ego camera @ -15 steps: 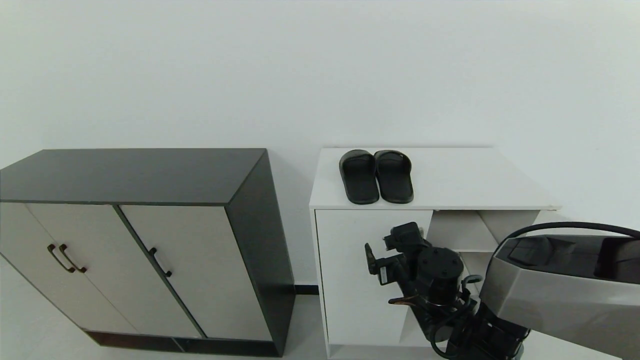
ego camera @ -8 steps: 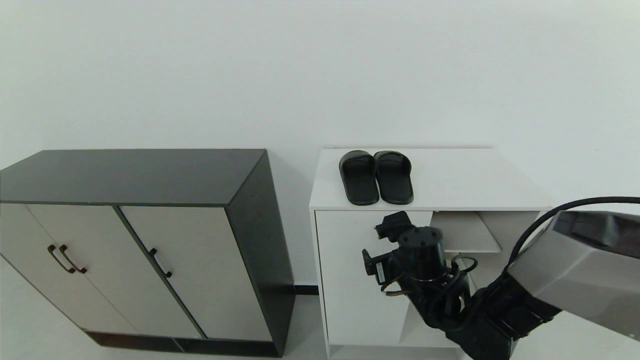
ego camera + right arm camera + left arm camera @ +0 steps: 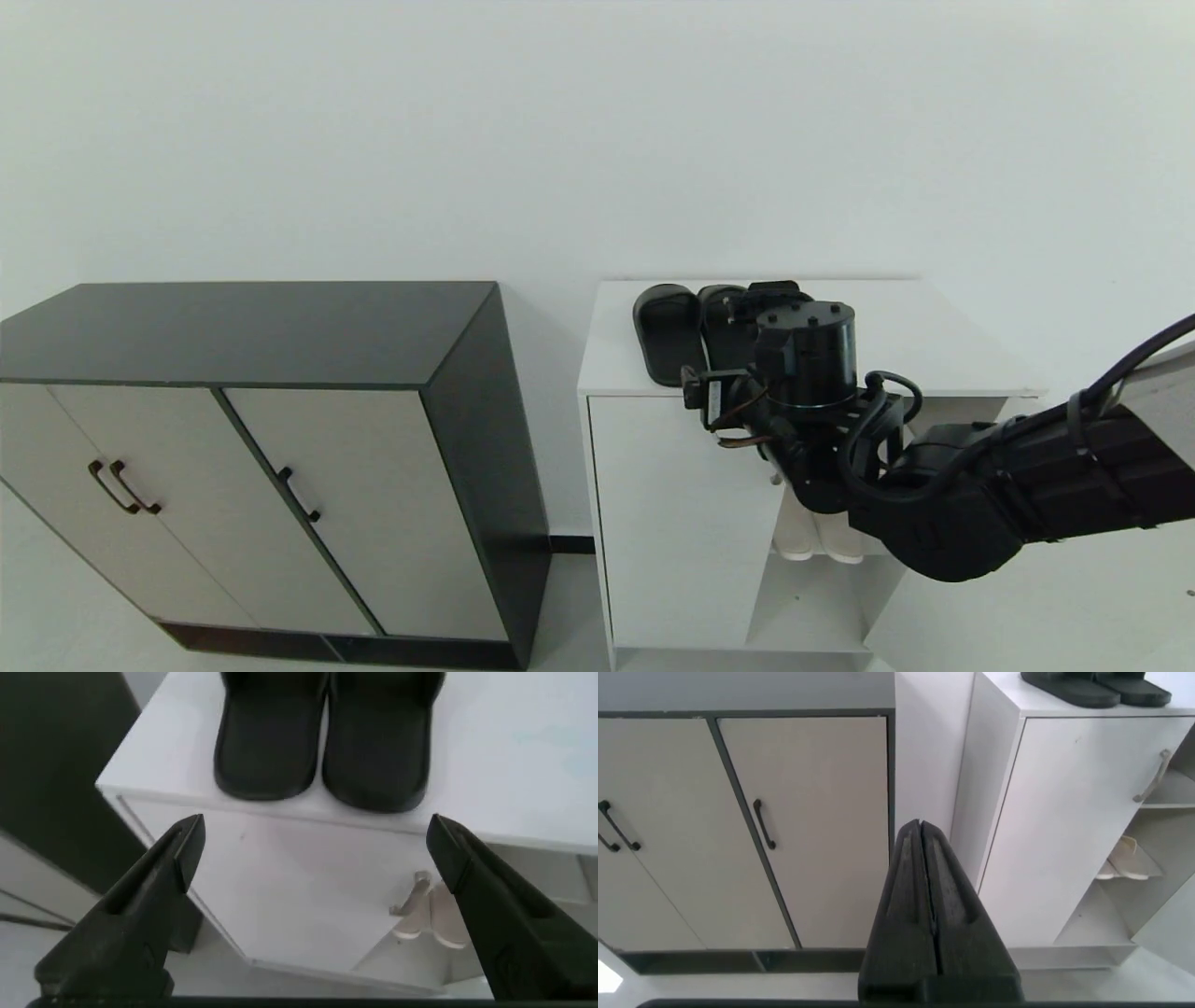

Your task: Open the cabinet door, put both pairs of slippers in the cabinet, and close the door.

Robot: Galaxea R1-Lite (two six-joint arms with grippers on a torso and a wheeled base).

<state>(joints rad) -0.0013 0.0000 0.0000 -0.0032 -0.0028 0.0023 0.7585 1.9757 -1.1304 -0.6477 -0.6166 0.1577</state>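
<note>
Head view, legend. Showed a pair of black moulded slide slippers lying side by side on the flat top of a white laminate cabinet, close to its left end. Showed the right gripper level with that top and just in front of the black pair, fingers spread wide and holding nothing. Placed the left gripper low, well apart from both cabinets, fingers pressed together on nothing.

Progress, as a judgement: barely begun.
- Found the white cabinet's single door shut flush.
- Found likewise shut the pale grey doors of the black-framed cabinet standing to the left.
- Found the black pair not yet lifted.
- Found a second pair, pale slippers, resting on an open shelf beside the white door, behind no door.
- Left on this reading: open a door, carry both pairs in, close it.
- Could not settle which cabinet the task meant.

Hidden or doubtful:
- Lost the right fingers and much of the nearer black slipper behind the wrist housing in the head view.
- Lost part of the pale pair behind the same arm.
- Cut the black-framed cabinet off at the picture's left edge.
- Could not see behind any door.
</note>
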